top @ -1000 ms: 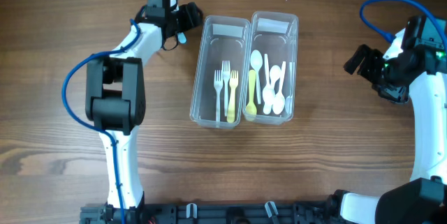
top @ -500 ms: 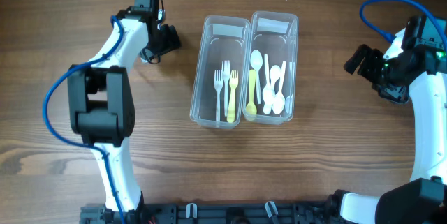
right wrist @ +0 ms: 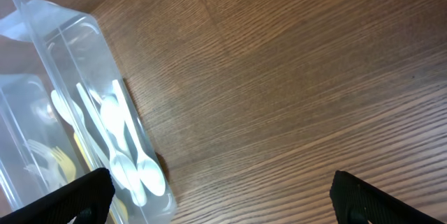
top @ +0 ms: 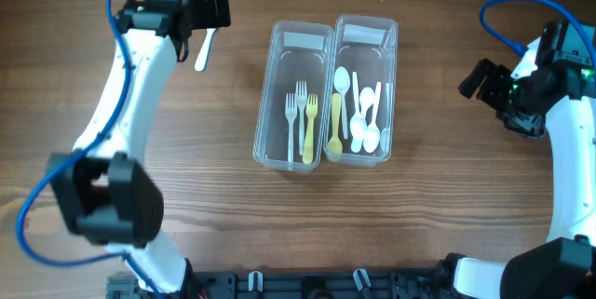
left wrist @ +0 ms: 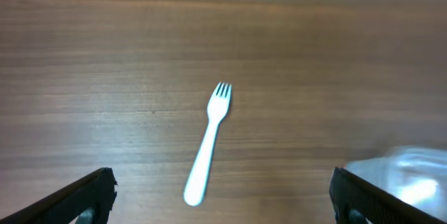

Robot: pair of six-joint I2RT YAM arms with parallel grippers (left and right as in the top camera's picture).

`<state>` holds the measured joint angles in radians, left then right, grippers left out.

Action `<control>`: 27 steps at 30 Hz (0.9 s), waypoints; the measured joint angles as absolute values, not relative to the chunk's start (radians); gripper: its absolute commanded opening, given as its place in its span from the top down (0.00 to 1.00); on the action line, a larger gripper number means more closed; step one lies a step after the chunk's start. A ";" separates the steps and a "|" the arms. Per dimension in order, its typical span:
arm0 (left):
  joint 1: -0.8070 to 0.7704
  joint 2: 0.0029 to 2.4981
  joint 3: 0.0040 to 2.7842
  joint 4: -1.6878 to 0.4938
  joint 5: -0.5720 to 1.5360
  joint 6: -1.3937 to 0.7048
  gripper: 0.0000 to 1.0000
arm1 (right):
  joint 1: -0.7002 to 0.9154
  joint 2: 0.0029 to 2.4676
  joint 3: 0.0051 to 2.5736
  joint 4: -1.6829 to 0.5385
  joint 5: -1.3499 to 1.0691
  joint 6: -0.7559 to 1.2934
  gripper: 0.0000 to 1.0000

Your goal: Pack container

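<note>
Two clear plastic containers stand side by side mid-table. The left container (top: 279, 85) holds two white forks and a yellow fork (top: 310, 127). The right container (top: 389, 66) holds white spoons (top: 365, 117) and a yellow spoon; it also shows in the right wrist view (right wrist: 84, 112). A loose white fork (top: 202, 50) lies on the wood left of the containers, and in the left wrist view (left wrist: 208, 144) it lies between and ahead of the fingers. My left gripper (top: 196, 6) is open and empty above it. My right gripper (top: 477, 80) is open and empty at the right.
Bare wooden tabletop (top: 438, 215) surrounds the containers. A blue cable (top: 507, 20) loops by the right arm. A black rail (top: 307, 285) runs along the front edge.
My left arm has swung left and back, away from the left container. The white fork now lies uncovered on the table below the gripper. The right arm has not moved.
</note>
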<state>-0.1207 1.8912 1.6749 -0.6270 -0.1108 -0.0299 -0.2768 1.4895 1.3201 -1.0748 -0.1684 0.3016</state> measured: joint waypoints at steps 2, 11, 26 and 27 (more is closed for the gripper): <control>-0.120 1.962 1.675 -0.618 -0.113 0.005 0.00 | -0.277 1.489 1.320 -1.074 -0.168 0.302 0.00; -0.102 2.177 1.665 -0.549 -0.105 0.078 0.05 | -0.277 1.489 1.320 -1.073 -0.168 0.302 0.00; -0.084 2.254 1.665 -0.591 -0.070 0.136 0.21 | -0.277 1.489 1.320 -1.069 -0.168 0.302 0.00; -0.083 2.255 1.666 -0.591 -0.066 0.138 0.22 | -0.277 1.489 1.320 -1.069 -0.168 0.302 0.00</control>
